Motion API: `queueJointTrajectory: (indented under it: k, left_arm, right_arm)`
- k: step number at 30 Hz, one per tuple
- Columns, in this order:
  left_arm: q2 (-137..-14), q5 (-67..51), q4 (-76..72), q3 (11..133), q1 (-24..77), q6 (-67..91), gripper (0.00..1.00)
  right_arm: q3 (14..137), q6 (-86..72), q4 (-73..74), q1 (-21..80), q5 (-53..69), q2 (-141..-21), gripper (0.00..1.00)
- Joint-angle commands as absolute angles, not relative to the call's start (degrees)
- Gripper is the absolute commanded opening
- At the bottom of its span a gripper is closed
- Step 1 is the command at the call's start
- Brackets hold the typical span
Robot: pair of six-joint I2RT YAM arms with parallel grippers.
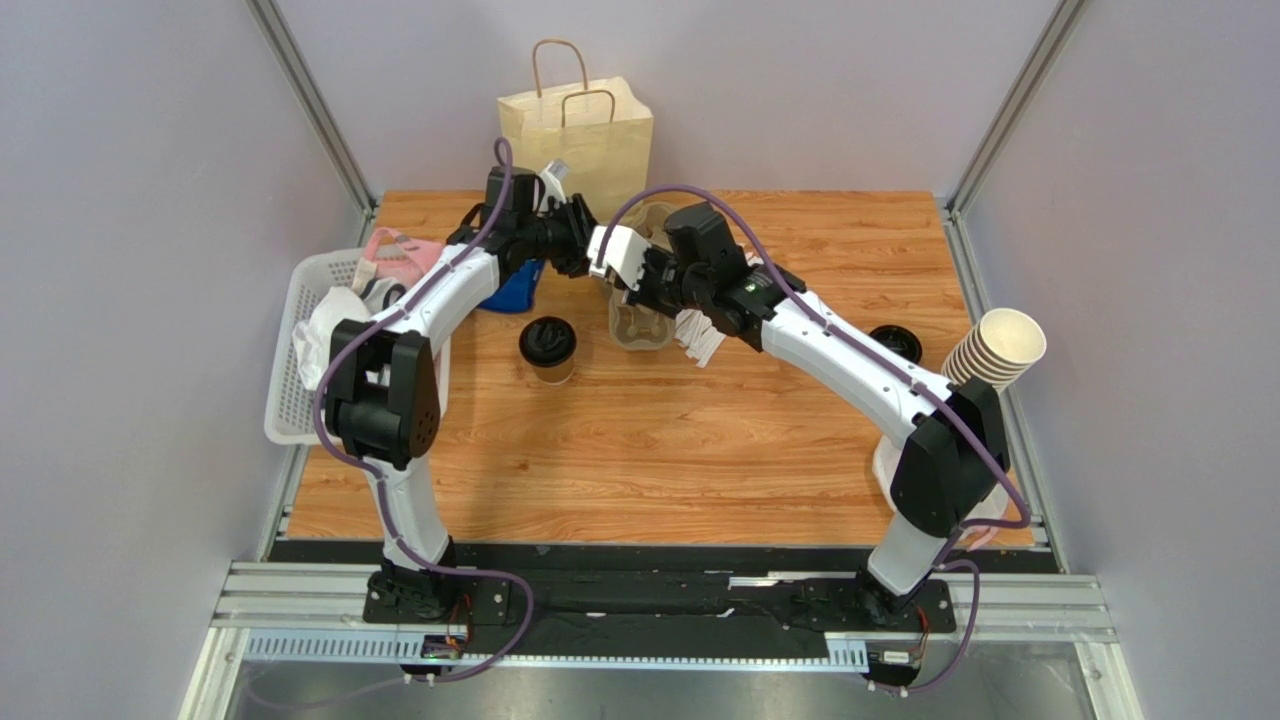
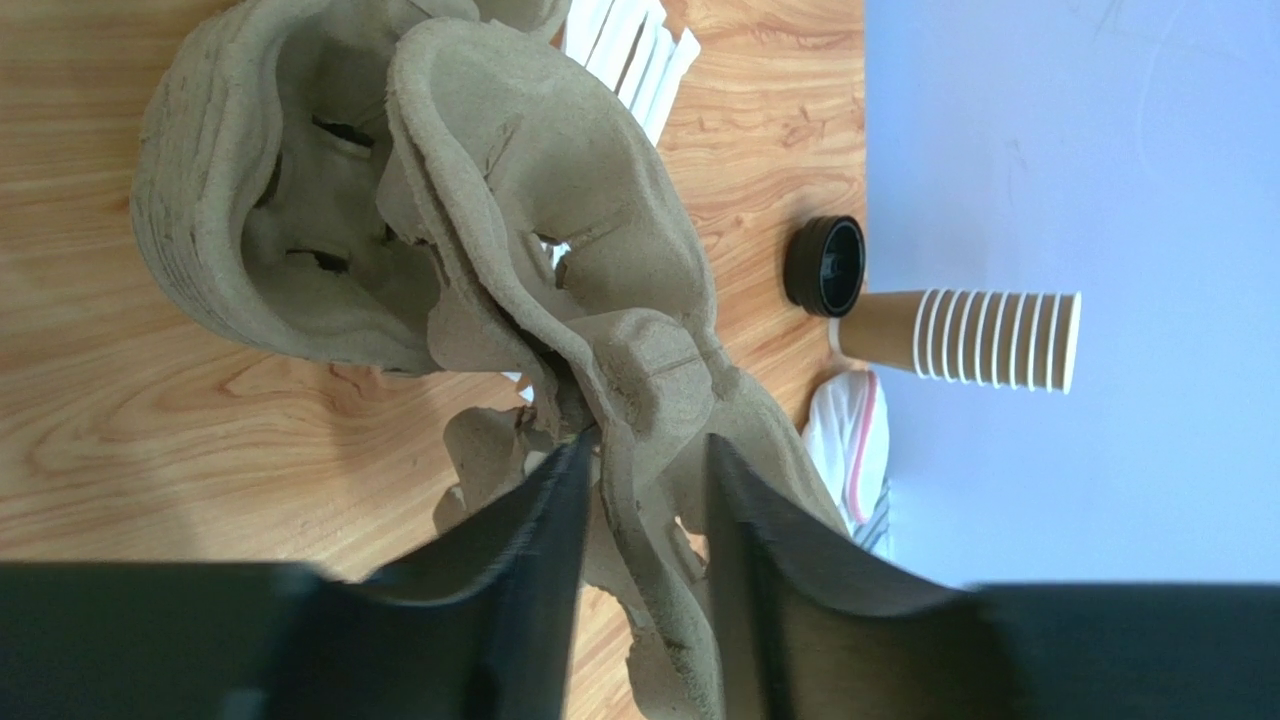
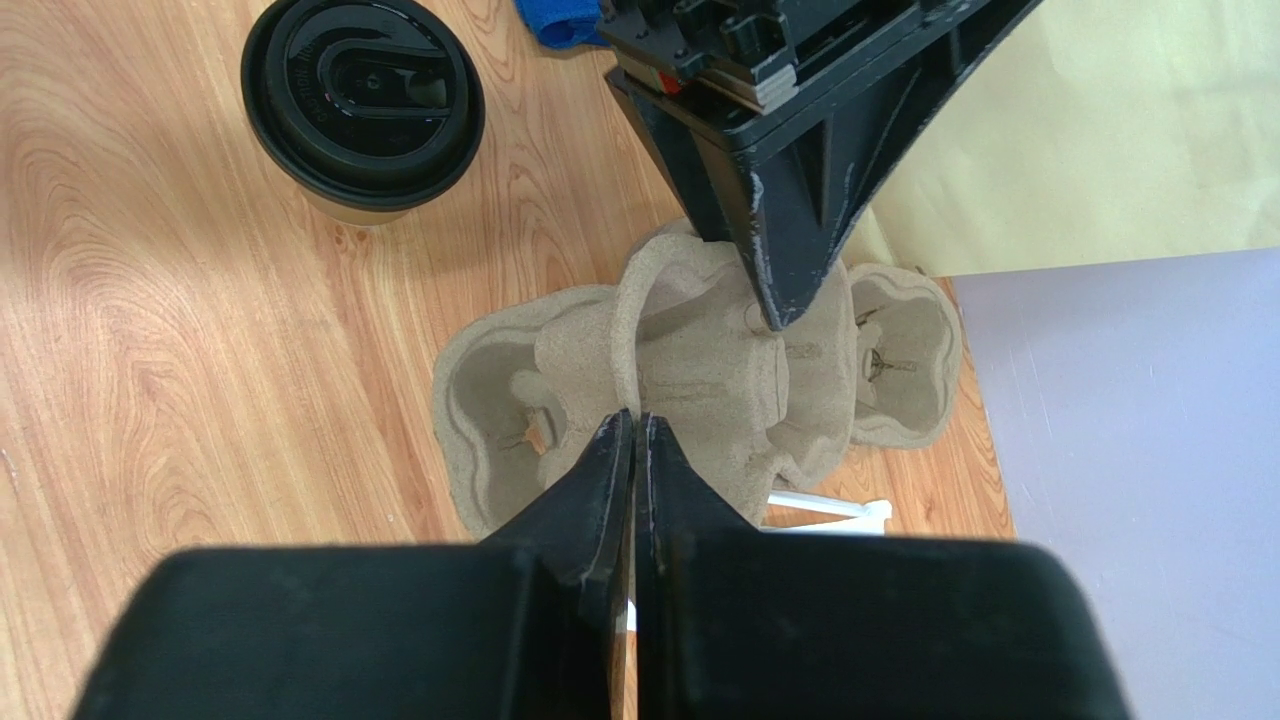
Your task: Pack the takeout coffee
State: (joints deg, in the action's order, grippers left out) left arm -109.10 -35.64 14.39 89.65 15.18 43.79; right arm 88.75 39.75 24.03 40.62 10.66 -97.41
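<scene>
The takeout coffee (image 1: 547, 345), a small brown cup with a black lid, stands on the table left of the arms' tips; it also shows in the right wrist view (image 3: 364, 102). Pulp cup carriers (image 1: 643, 312) lie stacked in front of the paper bag (image 1: 579, 132). My left gripper (image 2: 643, 447) is closing on a raised fold of the top cup carrier (image 2: 496, 180). My right gripper (image 3: 633, 423) is shut, its tips pinching the near rim of the carrier (image 3: 706, 360). The left gripper's tip (image 3: 781, 308) shows there pressed on the carrier's centre. Both grippers meet above the carriers (image 1: 601, 248).
A stack of lidless cups (image 1: 995, 348) and a loose black lid (image 1: 897, 342) sit at the right edge. White sticks (image 1: 697, 338) lie beside the carriers. A white basket (image 1: 301, 360) with pink cloth stands at the left edge. A blue object (image 1: 514, 288) lies near the left arm.
</scene>
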Motion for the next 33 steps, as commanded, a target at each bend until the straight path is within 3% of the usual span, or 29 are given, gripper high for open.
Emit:
queueJointTrajectory:
  k: [1, 8, 12, 15, 18, 19, 22, 26, 33]
  left_arm:
    - [-109.8, -37.5, 13.4, 90.8, 15.7, 44.1, 0.36]
    - [-109.2, -39.6, 12.4, 90.4, 15.6, 43.7, 0.0]
    - [-108.7, -43.4, 7.6, 89.5, 15.6, 45.3, 0.0]
    - [-107.3, -46.7, 0.6, 87.5, 15.3, 48.8, 0.0]
    - [-105.8, -50.4, -9.7, 84.7, 14.5, 54.9, 0.0]
    - [-105.5, -51.3, -12.1, 84.1, 14.2, 56.5, 0.0]
    - [-104.1, -54.2, -19.8, 82.3, 12.8, 62.2, 0.0]
    - [-102.4, -56.5, -28.4, 79.6, 11.6, 69.2, 0.0]
    - [-100.6, -55.7, -34.1, 78.8, 10.9, 70.5, 0.0]
  right_arm:
    - [89.4, 38.9, 24.1, 41.3, 11.3, -96.5, 0.0]
    - [93.3, 37.6, 26.8, 41.4, 10.8, -96.9, 0.0]
    - [95.1, 37.5, 28.5, 41.4, 11.4, -96.9, 0.0]
    - [101.3, 35.3, 34.6, 41.3, 10.9, -98.3, 0.14]
    - [107.9, 32.0, 40.0, 40.0, 11.6, -99.0, 0.42]
    - [109.7, 29.0, 42.3, 39.1, 12.6, -98.4, 0.63]
    - [116.3, 22.0, 46.7, 34.8, 16.9, -97.3, 0.8]
    - [120.9, 10.3, 50.1, 26.4, 25.7, -95.9, 0.81]
    - [106.6, 3.6, 46.7, 14.8, 26.5, -92.8, 0.78]
